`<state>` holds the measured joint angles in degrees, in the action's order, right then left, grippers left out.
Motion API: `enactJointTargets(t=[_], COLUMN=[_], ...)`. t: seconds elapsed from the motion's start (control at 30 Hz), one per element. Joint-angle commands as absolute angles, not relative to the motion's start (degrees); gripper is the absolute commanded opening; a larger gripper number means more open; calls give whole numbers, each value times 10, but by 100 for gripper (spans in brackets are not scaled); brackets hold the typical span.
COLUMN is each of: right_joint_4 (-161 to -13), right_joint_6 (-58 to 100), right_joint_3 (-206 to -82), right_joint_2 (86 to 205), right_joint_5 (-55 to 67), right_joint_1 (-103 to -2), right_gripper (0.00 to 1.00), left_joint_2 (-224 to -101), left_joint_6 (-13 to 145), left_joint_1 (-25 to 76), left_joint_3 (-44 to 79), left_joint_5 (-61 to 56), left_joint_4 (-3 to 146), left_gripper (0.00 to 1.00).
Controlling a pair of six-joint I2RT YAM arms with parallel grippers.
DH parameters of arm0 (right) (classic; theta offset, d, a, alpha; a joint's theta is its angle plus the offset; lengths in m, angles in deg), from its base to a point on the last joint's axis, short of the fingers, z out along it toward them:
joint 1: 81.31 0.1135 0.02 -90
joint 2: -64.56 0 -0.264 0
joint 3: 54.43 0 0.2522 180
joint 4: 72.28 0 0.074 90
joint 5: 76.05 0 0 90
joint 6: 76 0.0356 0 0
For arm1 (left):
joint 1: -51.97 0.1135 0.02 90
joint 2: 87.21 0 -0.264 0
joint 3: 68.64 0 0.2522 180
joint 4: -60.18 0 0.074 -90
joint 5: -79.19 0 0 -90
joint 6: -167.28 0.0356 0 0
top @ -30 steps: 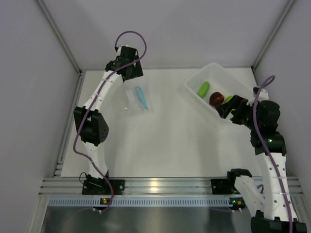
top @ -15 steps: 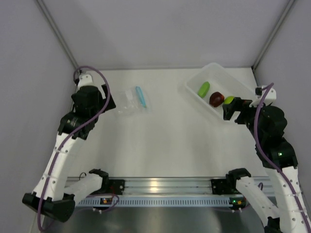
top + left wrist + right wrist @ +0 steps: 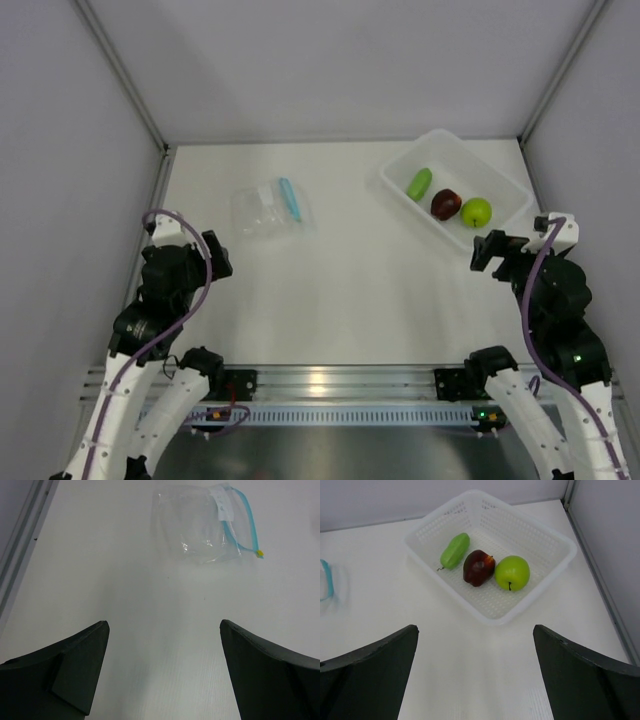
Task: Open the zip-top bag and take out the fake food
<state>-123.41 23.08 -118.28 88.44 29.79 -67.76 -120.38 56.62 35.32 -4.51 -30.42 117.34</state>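
The zip-top bag (image 3: pixel 268 208) lies flat on the table at the back left, clear with a teal zipper strip; nothing shows inside it in the left wrist view (image 3: pixel 200 522). The three fake fruits sit in the white tray (image 3: pixel 503 176): the elongated green one (image 3: pixel 419 183), the dark red one (image 3: pixel 445 204) and the yellow-green apple (image 3: pixel 476 211). The right wrist view shows them too: the green one (image 3: pixel 455 551), the red one (image 3: pixel 479 567), the apple (image 3: pixel 512 572). My left gripper (image 3: pixel 216 256) is open and empty, near of the bag. My right gripper (image 3: pixel 492 249) is open and empty, near of the tray.
The white perforated tray (image 3: pixel 540 540) stands at the back right near the wall post. Grey walls enclose the table on the left, back and right. An aluminium rail (image 3: pixel 330 382) runs along the near edge.
Both arms have drawn back toward the near edge. The left gripper left the bag, the right gripper left the tray. The apple now shows uncovered in the tray.
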Motion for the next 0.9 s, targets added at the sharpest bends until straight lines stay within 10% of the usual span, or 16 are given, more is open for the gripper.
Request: enactJointTargets(t=[0.0,0.87], right_joint_4=[-1216,-1174], right_joint_6=[218,245], right_joint_3=[-1176,-1127], right_joint_2=[865,902], right_joint_5=[313,243], right_joint_1=[-666,-664], right_gripper=[99,99], left_joint_2=[-1172,-1124], left_joint_6=[566,561], left_joint_1=[352,352], left_joint_3=[-57,-88], left_joint_5=[-294,-312], left_joint_4=[1132,1118], left_gripper=[98,98])
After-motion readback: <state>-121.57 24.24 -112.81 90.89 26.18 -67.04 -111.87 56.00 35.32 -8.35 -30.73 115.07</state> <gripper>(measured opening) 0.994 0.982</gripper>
